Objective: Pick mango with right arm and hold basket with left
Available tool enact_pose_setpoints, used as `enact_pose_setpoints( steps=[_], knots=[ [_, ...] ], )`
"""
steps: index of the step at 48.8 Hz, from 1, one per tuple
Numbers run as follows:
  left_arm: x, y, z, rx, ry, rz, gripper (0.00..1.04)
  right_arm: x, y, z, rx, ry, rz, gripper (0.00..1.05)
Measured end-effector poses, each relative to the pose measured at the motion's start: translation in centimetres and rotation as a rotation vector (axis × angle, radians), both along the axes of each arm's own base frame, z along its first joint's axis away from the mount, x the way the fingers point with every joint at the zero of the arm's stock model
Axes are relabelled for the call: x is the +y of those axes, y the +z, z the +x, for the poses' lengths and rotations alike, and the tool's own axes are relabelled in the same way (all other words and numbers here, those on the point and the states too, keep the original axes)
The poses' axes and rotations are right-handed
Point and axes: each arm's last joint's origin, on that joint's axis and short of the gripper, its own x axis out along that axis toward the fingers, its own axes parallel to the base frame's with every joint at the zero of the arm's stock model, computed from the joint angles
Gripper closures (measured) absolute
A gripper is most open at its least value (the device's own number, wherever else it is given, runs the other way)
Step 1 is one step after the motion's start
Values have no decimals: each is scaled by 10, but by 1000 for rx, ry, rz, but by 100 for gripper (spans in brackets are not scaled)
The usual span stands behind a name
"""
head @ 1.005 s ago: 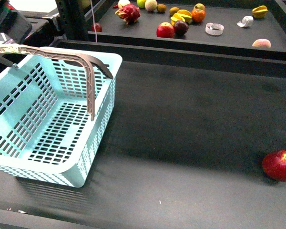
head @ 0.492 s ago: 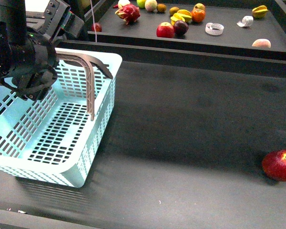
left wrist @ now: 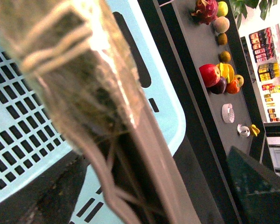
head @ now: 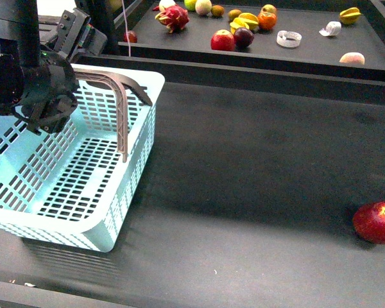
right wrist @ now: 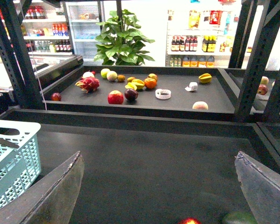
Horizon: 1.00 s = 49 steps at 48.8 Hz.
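The light-turquoise basket stands on the dark table at the left, its grey-brown handles raised. My left gripper, on the thick black arm, hangs open over the basket's far left side. In the left wrist view a taped handle runs close to the camera between the dark fingers of the left gripper, which do not clamp it. My right gripper is open above bare table, with nothing between its fingers. The mango is partly in view at the bottom edge of the right wrist view.
A red round fruit lies near the table's right edge and shows as the red fruit under the right gripper, next to the greenish rounded mango. A raised back shelf carries several fruits.
My left arm has come into the front view from the upper left and now covers the basket's left handle. In the last half second it shifted slightly down. The basket has stayed put.
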Motion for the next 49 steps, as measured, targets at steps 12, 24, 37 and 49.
enact_pose_setpoints(
  steps=[12, 24, 37, 49],
  knots=[
    [2, -4, 6, 11, 4, 0, 63, 0, 0, 0, 0, 0, 0, 8],
    [1, 3, 5, -4, 22, -53, 97, 0, 0, 0, 0, 0, 0, 8],
    [-12, 25, -24, -42, -102, 136, 100, 0, 0, 0, 0, 0, 0, 8],
    [-37, 55, -61, -152, -345, 312, 100, 0, 0, 0, 0, 0, 0, 8]
  ],
)
